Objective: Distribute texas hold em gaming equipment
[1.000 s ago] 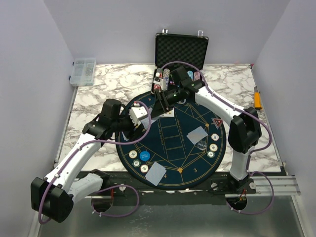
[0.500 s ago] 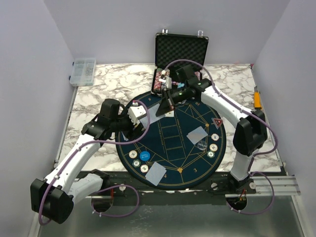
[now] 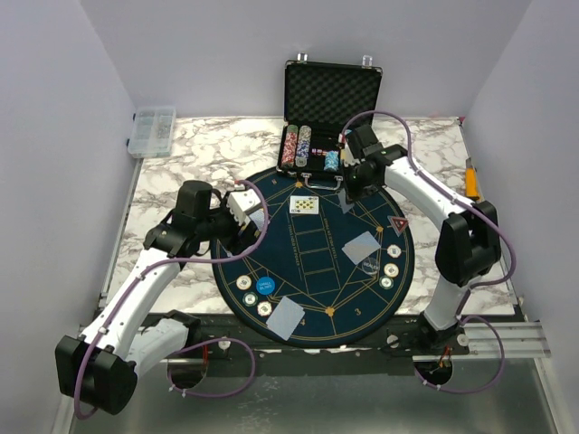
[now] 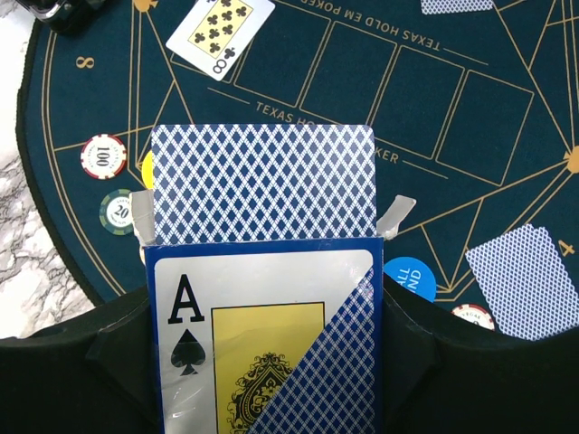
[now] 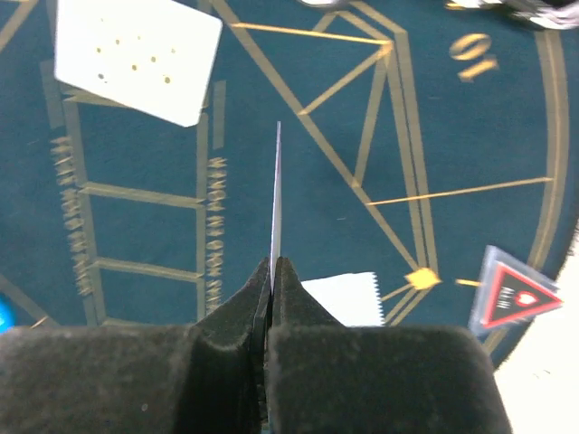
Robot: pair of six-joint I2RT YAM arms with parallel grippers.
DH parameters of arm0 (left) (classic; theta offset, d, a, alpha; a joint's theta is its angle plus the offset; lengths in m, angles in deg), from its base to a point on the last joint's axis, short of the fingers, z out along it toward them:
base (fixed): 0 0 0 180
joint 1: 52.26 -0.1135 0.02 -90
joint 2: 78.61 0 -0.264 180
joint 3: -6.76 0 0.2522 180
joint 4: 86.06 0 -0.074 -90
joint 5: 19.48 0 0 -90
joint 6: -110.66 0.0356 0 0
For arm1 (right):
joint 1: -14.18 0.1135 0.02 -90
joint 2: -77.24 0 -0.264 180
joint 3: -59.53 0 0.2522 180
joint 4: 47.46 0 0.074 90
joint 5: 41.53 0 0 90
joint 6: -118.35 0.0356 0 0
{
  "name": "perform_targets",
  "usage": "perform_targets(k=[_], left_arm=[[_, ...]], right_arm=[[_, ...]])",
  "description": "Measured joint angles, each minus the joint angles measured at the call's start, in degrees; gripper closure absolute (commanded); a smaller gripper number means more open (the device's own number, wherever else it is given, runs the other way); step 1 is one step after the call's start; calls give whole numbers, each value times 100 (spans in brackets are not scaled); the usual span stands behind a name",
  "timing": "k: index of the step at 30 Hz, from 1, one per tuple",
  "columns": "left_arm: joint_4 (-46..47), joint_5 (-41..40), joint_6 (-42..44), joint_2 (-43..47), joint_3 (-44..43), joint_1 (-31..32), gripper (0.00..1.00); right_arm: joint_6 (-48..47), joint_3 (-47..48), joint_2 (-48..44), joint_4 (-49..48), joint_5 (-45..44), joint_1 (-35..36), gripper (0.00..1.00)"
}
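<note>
My left gripper [image 4: 262, 312] is shut on a blue card box [image 4: 262, 334] showing an ace of spades, with a blue-backed card [image 4: 262, 181] sticking out of its top. It hovers over the mat's left side [image 3: 240, 212]. My right gripper [image 5: 272, 267] is shut on a single playing card [image 5: 277, 190], seen edge-on, above the mat's upper right [image 3: 349, 188]. An eight of clubs [image 4: 220, 34] lies face up near the mat's top [image 3: 304, 205]. Face-down cards [image 3: 362, 245] [image 3: 286, 316] lie right and front. Chips [image 3: 264, 287] [image 3: 391, 269] sit beside them.
The round dark-blue mat [image 3: 317, 271] covers the marble table's middle. An open black case [image 3: 332, 90] with stacked chips [image 3: 298, 145] stands behind it. A red triangle marker [image 3: 398, 224] lies on the mat's right. A clear compartment box [image 3: 152, 129] sits far left.
My right gripper closed on a card at the left gripper's box and carried it right, toward the mat's upper right. The left arm drew back slightly left with the box.
</note>
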Motion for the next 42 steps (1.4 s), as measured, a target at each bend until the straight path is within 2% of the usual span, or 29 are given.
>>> perform_targets(k=[8,14,20,28,37,42], left_arm=[[0,0,-46,33,74,-11,100],[0,-2,-46,55,90,-11,100],[-2,-2,-46,155,120,-15,100],[-22,-2,-46,267,199,-22,100],[-98,-4,-42,313,247,-26,100],[-138,-2,-42,313,254,-26,100]], right_arm=[[-35,2,367,-2,-2031,306,99],[44,133,1073,0,-2785,973,100],[212,553,1657,162,-2555,1204,99],[518,1161,2033,278,-1580,1202,94],[778,1327,2240,341,-1012,1314,90],[920,1405,2308,356,-695,1364,83]])
